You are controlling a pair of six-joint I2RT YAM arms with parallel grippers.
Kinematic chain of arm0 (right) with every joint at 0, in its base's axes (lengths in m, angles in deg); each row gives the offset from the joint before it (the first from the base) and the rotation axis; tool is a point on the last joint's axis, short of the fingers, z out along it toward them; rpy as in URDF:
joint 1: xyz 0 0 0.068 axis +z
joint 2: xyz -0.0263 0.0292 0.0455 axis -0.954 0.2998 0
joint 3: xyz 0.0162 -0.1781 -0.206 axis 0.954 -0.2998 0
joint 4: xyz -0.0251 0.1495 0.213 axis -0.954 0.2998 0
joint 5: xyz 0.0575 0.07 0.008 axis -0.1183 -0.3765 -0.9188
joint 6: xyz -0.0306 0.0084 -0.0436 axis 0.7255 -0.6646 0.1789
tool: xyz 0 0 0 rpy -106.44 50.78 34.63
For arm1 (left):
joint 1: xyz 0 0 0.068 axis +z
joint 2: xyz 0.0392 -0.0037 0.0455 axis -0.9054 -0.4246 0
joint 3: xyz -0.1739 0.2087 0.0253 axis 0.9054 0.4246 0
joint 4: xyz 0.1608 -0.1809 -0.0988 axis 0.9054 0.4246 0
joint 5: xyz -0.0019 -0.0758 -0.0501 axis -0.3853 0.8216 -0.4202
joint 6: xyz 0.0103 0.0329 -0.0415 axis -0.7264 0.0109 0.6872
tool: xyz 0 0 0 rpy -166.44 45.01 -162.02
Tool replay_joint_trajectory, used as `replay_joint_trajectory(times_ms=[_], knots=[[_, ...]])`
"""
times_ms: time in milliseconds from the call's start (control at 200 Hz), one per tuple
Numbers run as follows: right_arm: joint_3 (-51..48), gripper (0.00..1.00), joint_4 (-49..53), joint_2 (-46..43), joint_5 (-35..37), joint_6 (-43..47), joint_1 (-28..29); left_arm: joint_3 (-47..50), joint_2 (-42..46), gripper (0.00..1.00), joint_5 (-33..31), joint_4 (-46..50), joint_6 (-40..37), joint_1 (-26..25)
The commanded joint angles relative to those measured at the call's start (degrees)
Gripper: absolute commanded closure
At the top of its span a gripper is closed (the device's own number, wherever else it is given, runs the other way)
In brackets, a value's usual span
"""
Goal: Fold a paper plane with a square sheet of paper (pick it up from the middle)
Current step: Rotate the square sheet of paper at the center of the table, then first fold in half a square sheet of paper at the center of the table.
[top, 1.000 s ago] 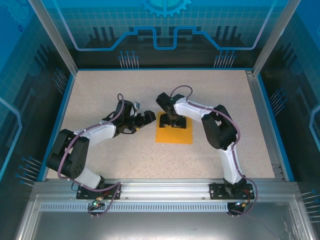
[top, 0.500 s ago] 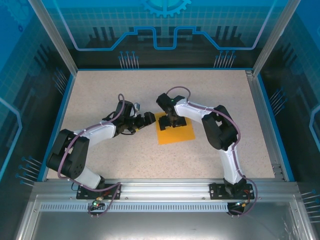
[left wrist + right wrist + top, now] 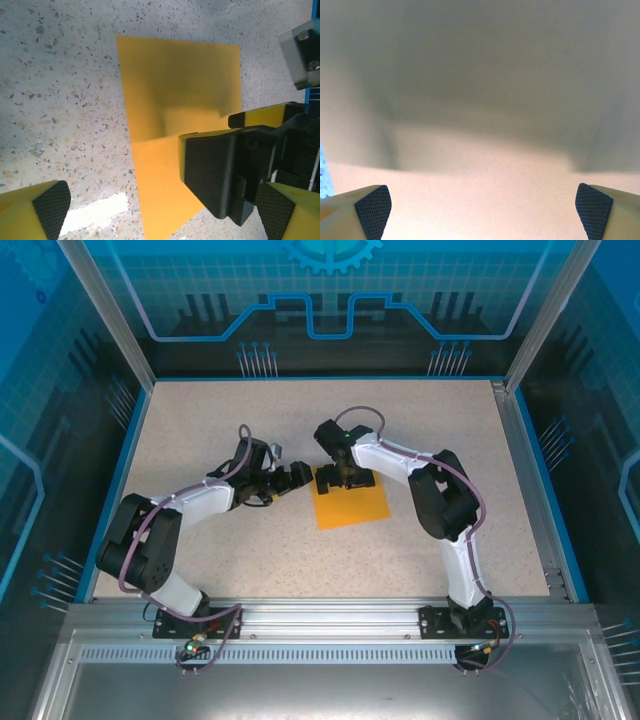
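**Wide jaws over a flat sheet: we fear a push and not a pinch.**

The thin orange-yellow square sheet of paper (image 3: 352, 506) lies flat near the middle of the speckled beige tabletop (image 3: 230, 420). The right jaws stand wide apart, low over the far part of the sheet, with the paper spread under both tips. We cannot tell whether they touch it. The left jaws are also wide and hold nothing. They stand just beside the far left corner of the sheet, facing it. We judge that such thin, flat paper may slide, turn or crumple if the tips press and close without raising a ridge between them. The two pairs of jaws are near each other, so they could also knock together.
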Motion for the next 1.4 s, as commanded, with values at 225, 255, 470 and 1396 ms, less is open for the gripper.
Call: replay_joint_trajectory(times_ms=[225,255,470,1396], knots=[[4.7,0.01,6.6,6.2,0.1,2.1,-0.8,-2.1,-1.0,0.01,0.8,0.9,-0.4,0.5],[4.5,0.01,7.0,6.6,0.4,1.8,-0.8,-2.2,-1.0,0.01,0.8,1.1,-0.4,0.5],[-1.5,0.01,3.5,7.3,-3.6,0.0,-1.7,-1.5,-0.7,0.01,0.4,1.0,-0.1,0.5],[-1.2,0.09,3.4,7.7,-3.2,0.1,-0.8,-1.2,-1.5,0.01,1.4,1.4,-1.1,0.5]])
